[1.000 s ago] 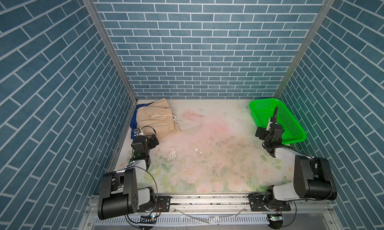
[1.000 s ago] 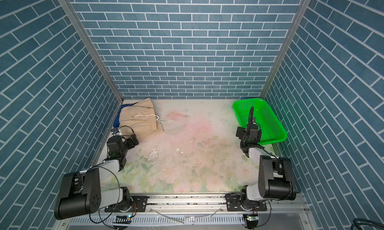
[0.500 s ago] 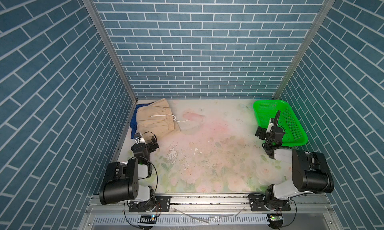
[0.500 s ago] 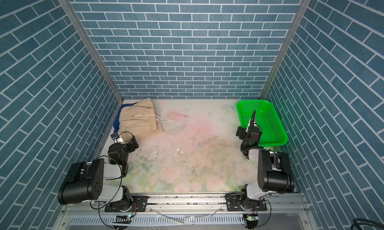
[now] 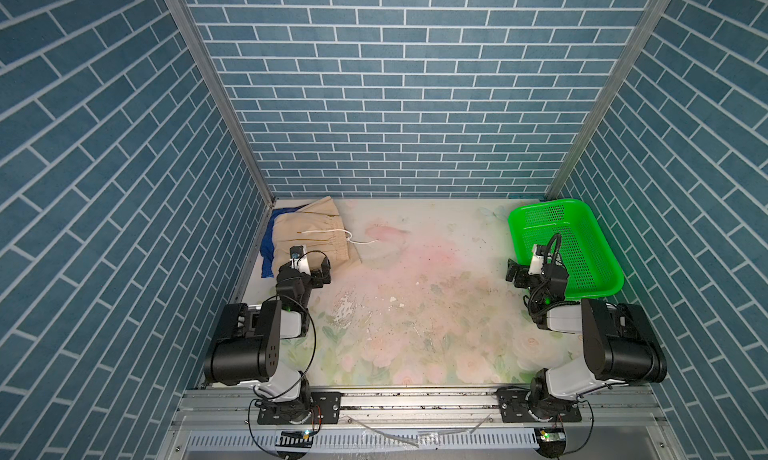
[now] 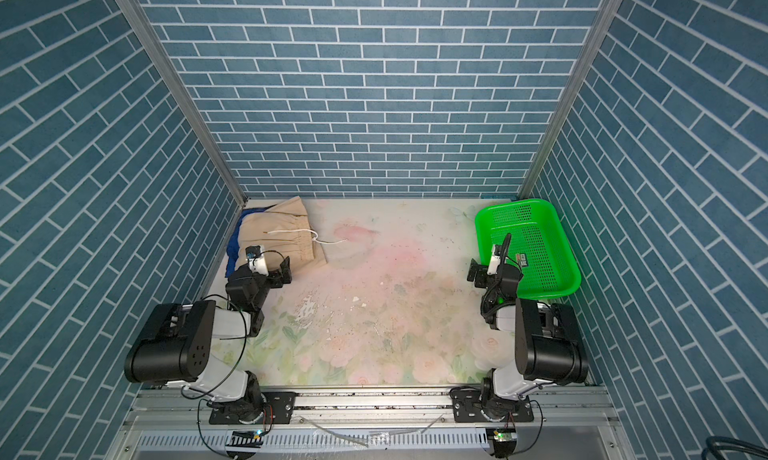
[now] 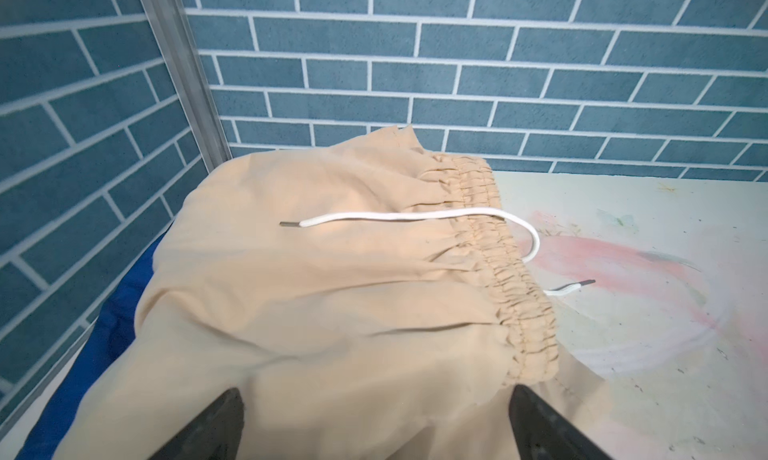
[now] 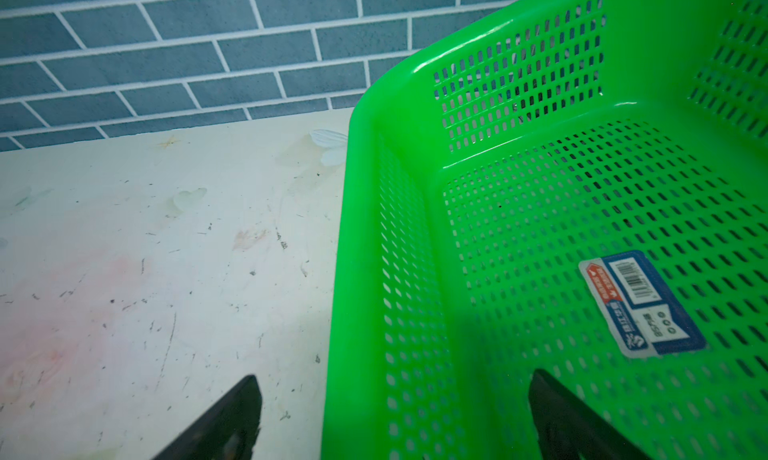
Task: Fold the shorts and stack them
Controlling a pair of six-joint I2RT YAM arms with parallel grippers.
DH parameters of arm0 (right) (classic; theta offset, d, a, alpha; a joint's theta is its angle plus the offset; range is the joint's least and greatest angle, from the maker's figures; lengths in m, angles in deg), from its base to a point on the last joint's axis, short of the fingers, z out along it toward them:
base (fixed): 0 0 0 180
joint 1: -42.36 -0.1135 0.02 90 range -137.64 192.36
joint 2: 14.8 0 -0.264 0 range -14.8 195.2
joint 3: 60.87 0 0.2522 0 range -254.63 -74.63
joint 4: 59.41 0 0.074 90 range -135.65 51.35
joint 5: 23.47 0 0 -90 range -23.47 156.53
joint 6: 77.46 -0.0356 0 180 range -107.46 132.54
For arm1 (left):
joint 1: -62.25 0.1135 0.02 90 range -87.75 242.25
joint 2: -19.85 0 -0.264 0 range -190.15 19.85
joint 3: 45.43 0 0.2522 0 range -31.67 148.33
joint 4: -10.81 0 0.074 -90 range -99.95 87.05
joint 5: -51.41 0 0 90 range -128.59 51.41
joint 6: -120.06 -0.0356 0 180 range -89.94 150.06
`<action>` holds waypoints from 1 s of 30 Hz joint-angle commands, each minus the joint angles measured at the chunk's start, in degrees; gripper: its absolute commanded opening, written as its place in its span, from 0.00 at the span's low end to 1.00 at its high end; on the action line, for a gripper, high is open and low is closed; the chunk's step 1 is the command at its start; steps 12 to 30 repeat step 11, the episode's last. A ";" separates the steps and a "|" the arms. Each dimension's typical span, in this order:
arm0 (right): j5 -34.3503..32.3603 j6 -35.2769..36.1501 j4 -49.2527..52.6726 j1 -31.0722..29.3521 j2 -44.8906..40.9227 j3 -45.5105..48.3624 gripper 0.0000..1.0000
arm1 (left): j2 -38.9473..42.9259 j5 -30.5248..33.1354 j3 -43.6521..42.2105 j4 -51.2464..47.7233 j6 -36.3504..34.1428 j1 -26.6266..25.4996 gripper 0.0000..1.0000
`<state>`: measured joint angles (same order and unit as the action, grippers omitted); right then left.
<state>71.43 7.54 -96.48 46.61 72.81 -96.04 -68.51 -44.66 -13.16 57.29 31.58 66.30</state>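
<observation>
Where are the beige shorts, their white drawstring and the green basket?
beige shorts [image 5: 311, 219]: in a top view, on the main cloth, away from the waistband.
white drawstring [image 7: 395, 217]: left wrist view, on the middle of the cord lying across the cloth.
green basket [image 5: 548, 206]: in a top view, on its far wall.

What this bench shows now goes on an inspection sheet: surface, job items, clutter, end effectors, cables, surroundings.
Surface: floral-printed tabletop, scuffed and chipped.
Job's things: beige gathered-waist fabric shorts folded in the far left corner on blue fabric; white drawstring trails onto the table.
Clutter: green perforated plastic basket, only a sticker inside.
End effectors: left end effector open above the shorts; right end effector open, straddling the basket wall; both empty.
Cables: black loops at both wrists.
Surroundings: blue brick-pattern walls.
</observation>
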 commanded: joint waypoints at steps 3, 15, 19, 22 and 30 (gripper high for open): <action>1.31 2.78 1.93 0.04 0.97 -1.61 0.99 | 0.74 1.20 0.29 -4.17 -1.80 -0.45 0.99; 0.55 2.40 1.38 -0.07 0.47 -1.04 0.99 | 0.75 0.88 0.07 -3.78 -1.87 -0.54 1.00; 0.55 2.40 1.38 -0.07 0.47 -1.04 0.99 | 0.75 0.88 0.07 -3.78 -1.87 -0.54 1.00; 0.55 2.40 1.38 -0.07 0.47 -1.04 0.99 | 0.75 0.88 0.07 -3.78 -1.87 -0.54 1.00; 0.55 2.40 1.38 -0.07 0.47 -1.04 0.99 | 0.75 0.88 0.07 -3.78 -1.87 -0.54 1.00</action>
